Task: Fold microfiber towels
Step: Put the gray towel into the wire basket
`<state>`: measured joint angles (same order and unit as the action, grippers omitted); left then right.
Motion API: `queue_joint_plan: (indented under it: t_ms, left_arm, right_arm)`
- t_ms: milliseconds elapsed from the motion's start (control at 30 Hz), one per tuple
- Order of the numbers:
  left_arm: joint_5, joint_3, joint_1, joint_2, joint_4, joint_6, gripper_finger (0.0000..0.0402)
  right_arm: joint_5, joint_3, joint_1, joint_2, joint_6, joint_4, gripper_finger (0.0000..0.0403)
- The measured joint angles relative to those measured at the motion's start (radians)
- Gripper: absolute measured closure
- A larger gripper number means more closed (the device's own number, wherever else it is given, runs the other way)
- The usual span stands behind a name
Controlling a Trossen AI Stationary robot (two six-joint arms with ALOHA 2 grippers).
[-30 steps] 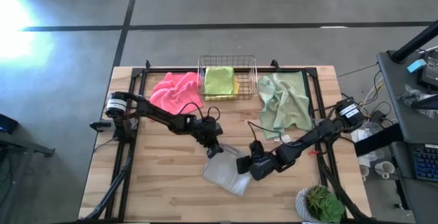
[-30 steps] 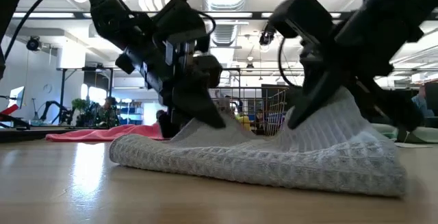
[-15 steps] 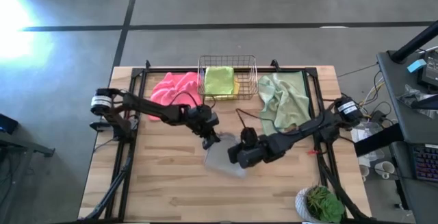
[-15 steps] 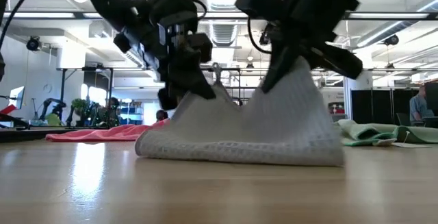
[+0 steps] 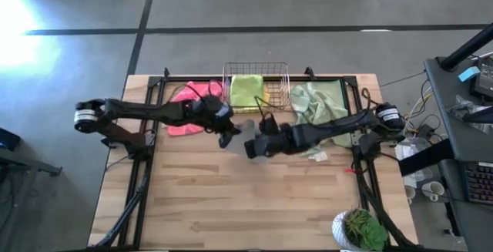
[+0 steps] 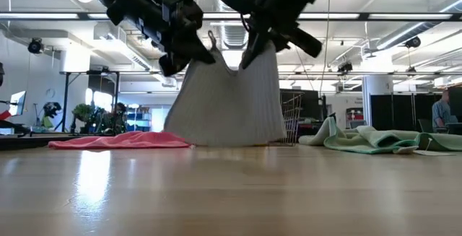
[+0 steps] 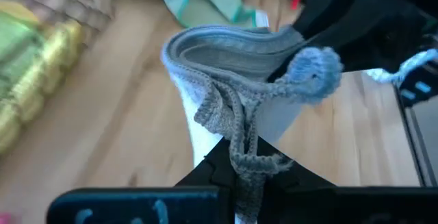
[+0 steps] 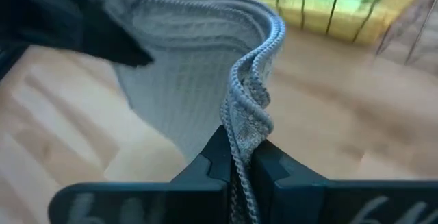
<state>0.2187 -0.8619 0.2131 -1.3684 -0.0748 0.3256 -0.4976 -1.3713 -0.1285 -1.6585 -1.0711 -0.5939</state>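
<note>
A light grey microfiber towel [image 6: 227, 102] hangs as a sheet between my two grippers, above the middle of the table toward its far side. My left gripper [image 5: 230, 137] is shut on its left top corner and my right gripper [image 5: 252, 148] on its right top corner. Whether the lower edge [image 6: 224, 143] touches the wood cannot be told. A hot pink towel [image 5: 187, 102] lies crumpled at the far left. A pale sage green towel [image 5: 320, 110] lies at the far right. A lime green towel [image 5: 246, 89] sits on a yellow one in the wire basket [image 5: 279, 90]. My left gripper pinches a bunched top corner of the grey towel [image 7: 241, 154] between its two fingers, several layers gathered. The fingers slant downward from the table's left. The cloth hangs below them. My right gripper pinches the gathered hem at the opposite top corner [image 8: 241, 142] between its two fingers, slanting down from the table's right. The towel hangs below, and its top edge [image 8: 205, 8] sags in a curve toward the other gripper.
The copper wire basket stands at the far edge just behind the hanging towel. A potted plant [image 5: 359, 229] sits at the near right corner. Bare wood [image 5: 231, 198] fills the near half of the table.
Both grippers have risen and gone toward the table's far edge, drawing closer together. The grey towel, which lay spread on the table with its upper edge held, has been pulled up and now hangs as a narrow sheet below them.
</note>
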Motion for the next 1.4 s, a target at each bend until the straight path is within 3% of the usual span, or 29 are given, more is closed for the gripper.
queue_joint_plan:
  t_ms: [233,667,867,1000,1400]
  left_arm:
    - [-0.056,-0.017,0.087,0.042,0.003,-0.003,0.0393]
    - [-0.132,-0.165,0.237,-0.009,0.005,-0.121,0.0393]
    - [-0.146,-0.240,0.318,-0.081,0.008,-0.154,0.0393]
    - [-0.148,-0.285,0.362,-0.156,0.005,-0.159,0.0393]
    - [-0.154,-0.329,0.427,-0.339,-0.036,-0.175,0.0393]
  right_arm:
    - [0.013,-0.096,0.113,0.002,0.151,-0.009,0.0394]
    - [0.158,-0.178,0.370,0.002,0.411,-0.008,0.0394]
    - [0.217,-0.210,0.496,0.002,0.526,0.010,0.0394]
    - [0.312,-0.211,0.590,-0.013,0.584,0.050,0.0394]
    - [0.521,-0.210,0.739,-0.213,0.655,0.058,0.0394]
